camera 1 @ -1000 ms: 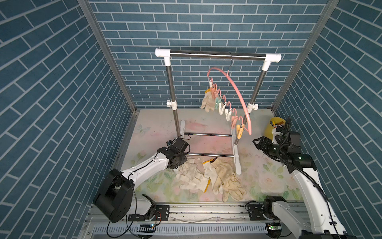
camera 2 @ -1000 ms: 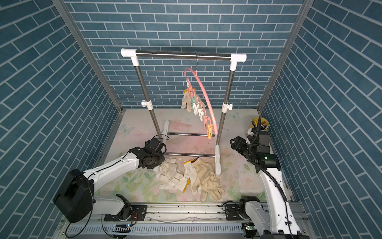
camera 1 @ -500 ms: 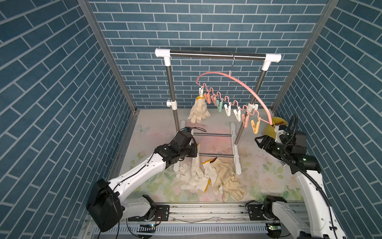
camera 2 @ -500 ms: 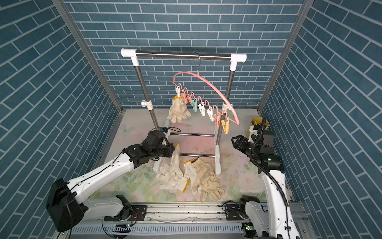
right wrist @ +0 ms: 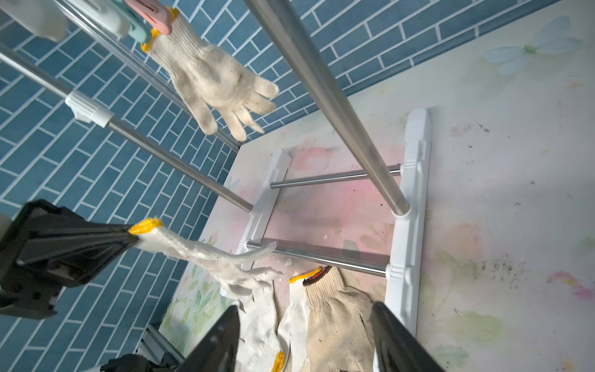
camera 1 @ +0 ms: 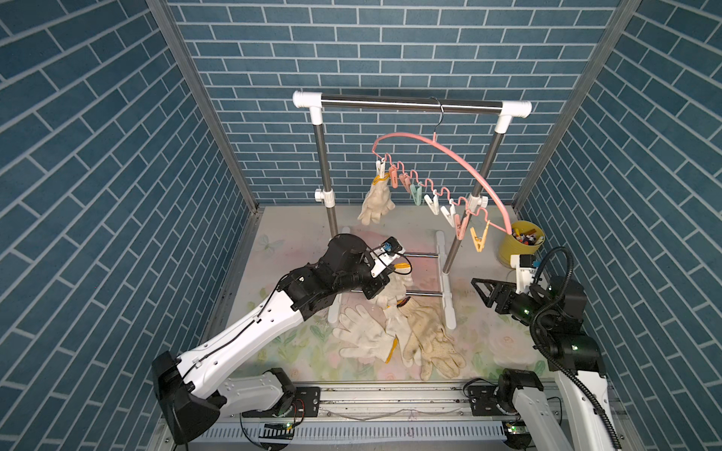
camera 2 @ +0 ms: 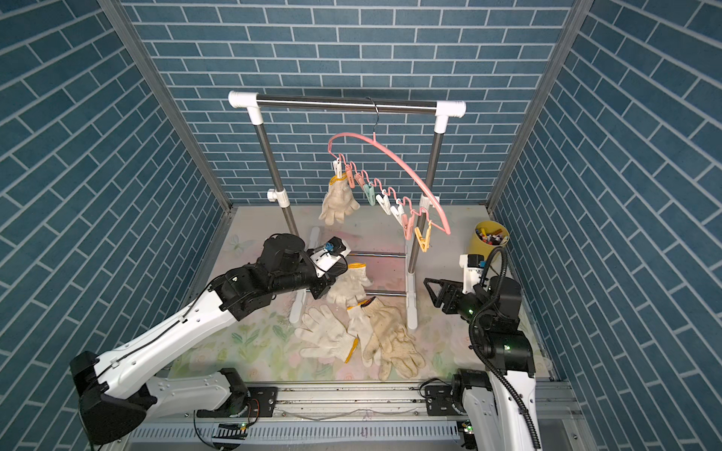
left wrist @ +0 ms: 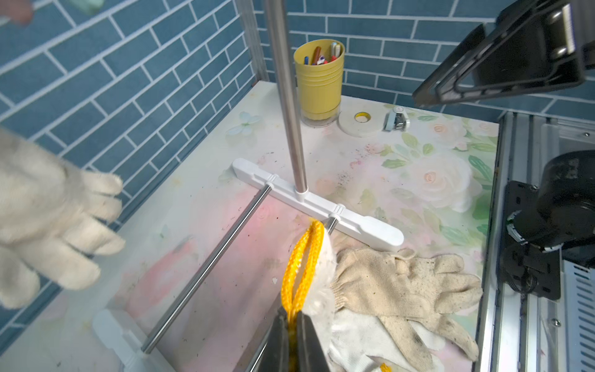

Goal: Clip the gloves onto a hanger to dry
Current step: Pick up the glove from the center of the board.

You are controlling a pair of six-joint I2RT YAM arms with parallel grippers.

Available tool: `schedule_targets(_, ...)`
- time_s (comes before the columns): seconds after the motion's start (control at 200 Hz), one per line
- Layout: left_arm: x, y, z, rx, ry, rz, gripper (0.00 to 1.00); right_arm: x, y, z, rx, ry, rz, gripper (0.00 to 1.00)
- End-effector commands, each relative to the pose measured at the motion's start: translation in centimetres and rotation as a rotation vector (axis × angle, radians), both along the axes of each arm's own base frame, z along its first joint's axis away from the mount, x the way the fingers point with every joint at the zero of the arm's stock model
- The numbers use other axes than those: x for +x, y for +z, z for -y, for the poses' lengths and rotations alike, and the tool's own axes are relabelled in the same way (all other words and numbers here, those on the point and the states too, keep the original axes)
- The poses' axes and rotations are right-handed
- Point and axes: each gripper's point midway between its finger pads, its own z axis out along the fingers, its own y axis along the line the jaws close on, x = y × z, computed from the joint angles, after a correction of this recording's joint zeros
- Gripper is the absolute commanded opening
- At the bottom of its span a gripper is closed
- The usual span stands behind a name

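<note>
Up front on the floral tabletop: pile of gloves, at least three, white and stained cream. Just behind, left gripper pinching the yellow cuff of one more white glove, held up over the two lower crossbars of the steel rack. Right gripper off to the side, jaws spread, empty, rack foot between it and the pile. Further back, pink hanger hooked on the top bar, about eight clips, one clipped glove at its left end. Yellow pen cup in the far corner.

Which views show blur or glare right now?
Left wrist: the clipped glove at the frame edge is soft, the held glove sharp. Right wrist: the clips near the lens are blurred, the rack tube carries a soft highlight. Both top views: evenly lit, sharp, no glare.
</note>
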Motion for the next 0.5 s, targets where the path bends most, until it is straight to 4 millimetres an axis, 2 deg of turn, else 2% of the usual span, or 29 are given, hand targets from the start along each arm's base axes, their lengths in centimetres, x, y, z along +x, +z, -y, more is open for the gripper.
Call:
schedule_targets(0.0,-0.8,2.8,2.2,-0.050,-0.109,0.103,0.00,-1.2,2.5,-1.6,0.001,0.116,0.216,0.65)
schedule_targets(0.19,-1.9,2.2,4.6,-0.066,-0.177,0.094,0.00,-2.8,3.2,-3.5,-0.019,0.232,0.373,0.66)
schedule_targets(0.495,-3.3,1.4,7.7,-0.091,-0.252,0.069,0.00,-2.9,3.6,-6.4,-0.073,0.382,0.433,0.62)
